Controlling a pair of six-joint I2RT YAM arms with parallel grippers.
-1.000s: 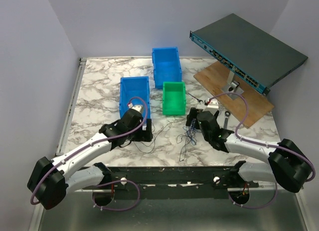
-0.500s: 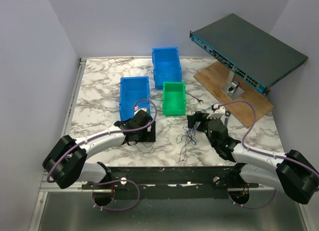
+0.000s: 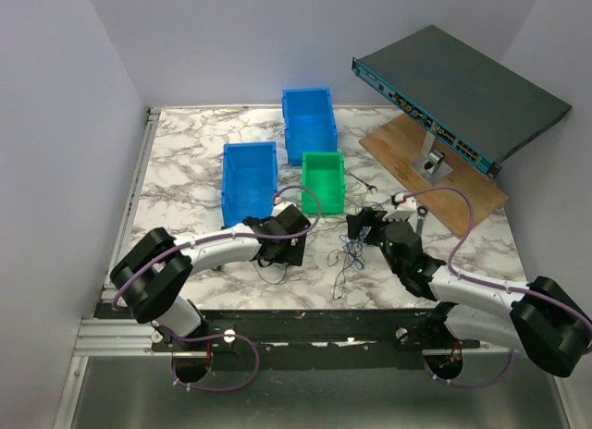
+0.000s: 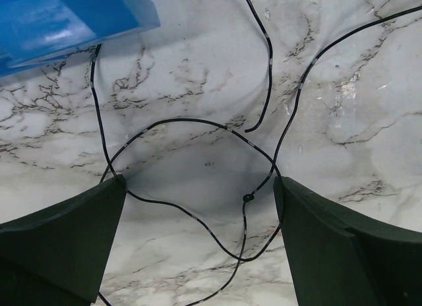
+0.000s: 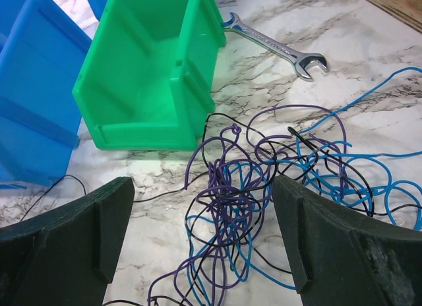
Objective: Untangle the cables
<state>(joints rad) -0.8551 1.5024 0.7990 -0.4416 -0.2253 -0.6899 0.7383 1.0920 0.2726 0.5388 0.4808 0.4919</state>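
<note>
- Cables (image 5: 231, 187): you have a knot of thin purple, blue and black strands lying on the marble table (image 3: 185, 170). It sits just in front of the green bin (image 5: 148, 68), between the two arms.
- Blue strands spread in loose loops to the right of the knot. One black strand trails off to the left.
- Right gripper (image 5: 201, 233): jaws spread wide, nothing held. It hangs low at the near side of the knot, which lies ahead of and between the fingers.
- Left gripper (image 4: 198, 207): jaws spread wide, nothing held. A black strand (image 4: 198, 124) loops and crosses itself on the table between the fingers, and a loose end lies just beyond the loop.
- Blue bin (image 4: 66, 19): one corner shows at the top left of the left wrist view, just beyond the loop.
- Wrench (image 5: 273, 47): flat on the table beyond the knot, right of the green bin, apart from the strands.
- Further back you see a second blue bin (image 3: 309, 122), and a network switch (image 3: 462, 91) propped at a tilt over a wooden board (image 3: 462, 189).
</note>
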